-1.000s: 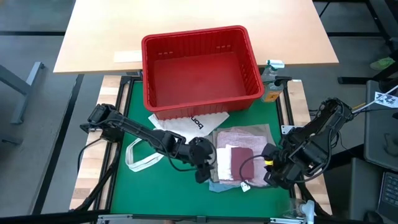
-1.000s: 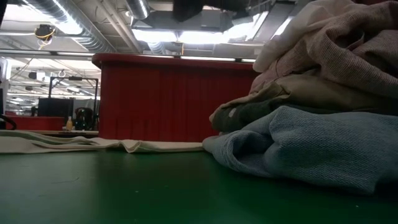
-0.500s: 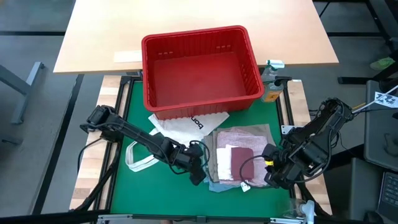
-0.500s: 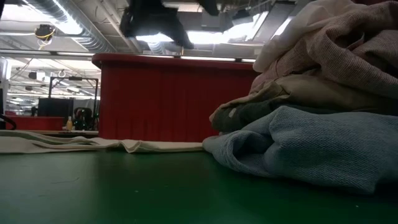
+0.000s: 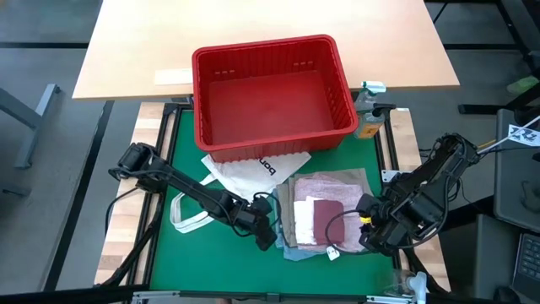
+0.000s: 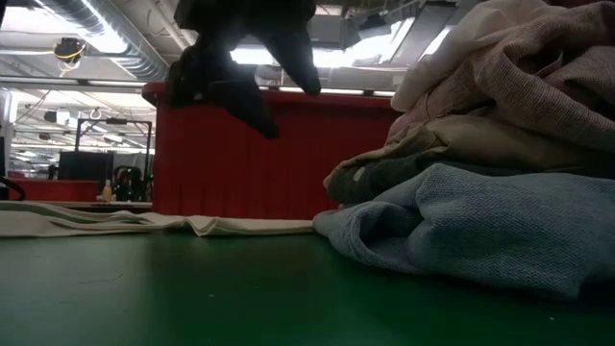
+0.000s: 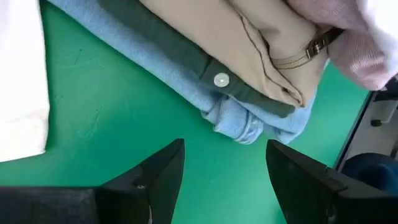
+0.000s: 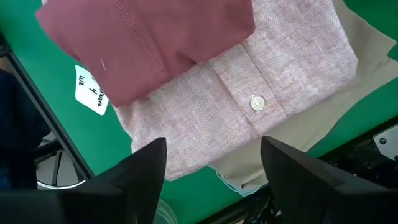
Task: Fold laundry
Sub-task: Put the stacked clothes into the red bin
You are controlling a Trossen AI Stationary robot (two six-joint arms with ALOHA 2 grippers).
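The laundry (image 5: 316, 215) is soft matt cloth; the pink shirt (image 8: 261, 93) looks finely woven. The basket (image 5: 270, 93) is glossy ribbed plastic. The green mat (image 5: 194, 262) is smooth, matt.

garments in the stack: 6 that I can count – light blue (image 5: 291, 251), dark grey-green (image 7: 180, 53), beige-khaki (image 5: 284, 215), mottled pink (image 5: 325, 186), maroon (image 5: 328, 220), small white piece (image 5: 305, 221)
red slotted basket (image 5: 270, 93): 1
white tote bag (image 5: 245, 173): 1
robot arms: 2
white tag (image 8: 89, 93): 1

Open left hand (image 7: 224, 180) hovers near the stacked laundry (image 7: 249, 68) on green mat (image 7: 124, 124)
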